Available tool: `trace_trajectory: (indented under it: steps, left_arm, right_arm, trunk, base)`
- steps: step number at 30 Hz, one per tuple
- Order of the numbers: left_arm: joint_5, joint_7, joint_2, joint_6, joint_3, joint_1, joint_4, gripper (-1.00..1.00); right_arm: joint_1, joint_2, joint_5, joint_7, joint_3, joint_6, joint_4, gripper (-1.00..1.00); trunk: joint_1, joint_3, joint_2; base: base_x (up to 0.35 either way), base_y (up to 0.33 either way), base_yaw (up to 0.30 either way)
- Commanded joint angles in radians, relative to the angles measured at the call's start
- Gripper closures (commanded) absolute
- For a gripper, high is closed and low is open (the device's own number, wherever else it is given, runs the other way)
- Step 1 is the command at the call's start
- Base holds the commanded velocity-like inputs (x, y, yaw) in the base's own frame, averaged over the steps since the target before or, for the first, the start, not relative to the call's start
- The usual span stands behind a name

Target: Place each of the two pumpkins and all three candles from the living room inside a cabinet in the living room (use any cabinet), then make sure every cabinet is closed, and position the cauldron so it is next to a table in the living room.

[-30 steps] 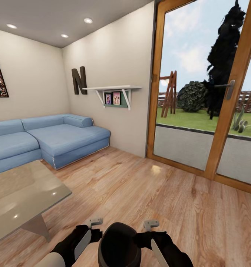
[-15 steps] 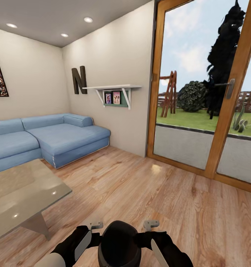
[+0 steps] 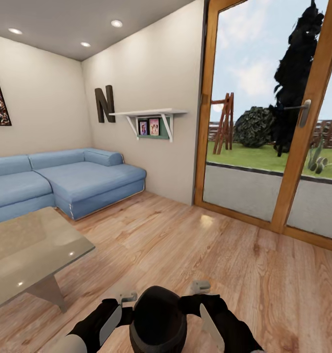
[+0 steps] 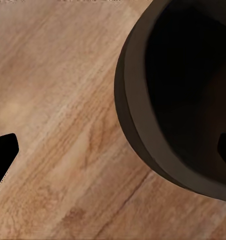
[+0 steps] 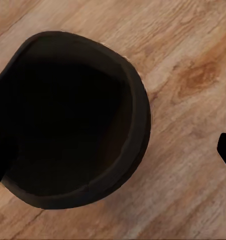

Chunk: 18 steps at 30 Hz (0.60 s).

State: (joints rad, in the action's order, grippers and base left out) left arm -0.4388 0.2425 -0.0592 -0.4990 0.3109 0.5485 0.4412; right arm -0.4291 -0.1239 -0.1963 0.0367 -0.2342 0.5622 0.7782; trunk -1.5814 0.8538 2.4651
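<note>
The table stands off to the left gripper's outer side, well apart. Between that gripper and the right gripper hangs the cauldron above the plank floor — each gripper straddles the rim, one finger inside the mouth, one outside. How tightly they pinch I cannot tell. It looks rigid, smooth-walled and likely weighty — the opposite rim edges seem the sensible hold.

1. The cauldron looks matt black, smooth, without shine.
2. The floor is light, grained wood planks with a faint sheen.
3. The tabletop is glossy grey, reflecting ceiling lights.
4. The sofa looks like soft blue cloth.
</note>
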Motion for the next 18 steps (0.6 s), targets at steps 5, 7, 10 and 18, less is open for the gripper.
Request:
trace_trajectory:
  steps: [5, 7, 10, 18]
  left_arm:
    - [-0.01, 0.009, 0.001, 0.029, 0.051, 0.0, 0.001, -1.0]
    - [-0.009, 0.01, 0.001, 0.036, 0.059, 0.001, 0.001, -1.0]
    - [-0.009, 0.012, 0.0, 0.037, 0.063, 0.001, 0.001, -1.0]
    - [-0.01, 0.016, 0.0, 0.041, 0.065, 0.0, 0.001, -1.0]
  right_arm:
    - [-0.084, 0.0, -0.008, 0.05, 0.042, 0.005, -0.107, -1.0]
    - [-0.105, -0.001, -0.009, 0.06, 0.049, 0.0, -0.153, -1.0]
    - [-0.113, -0.002, -0.009, 0.064, 0.051, -0.005, -0.176, -1.0]
    - [-0.118, -0.017, -0.009, 0.06, 0.051, -0.047, -0.229, -1.0]
  trunk:
    - [-0.019, 0.017, 0.035]
    - [-0.02, 0.025, 0.035]
    - [-0.021, 0.036, 0.036]
    - [-0.025, 0.067, 0.038]
  base:
    - [0.0, 0.0, 0.0]
    - [0.0, 0.0, 0.0]
    - [0.0, 0.0, 0.0]
    - [0.0, 0.0, 0.0]
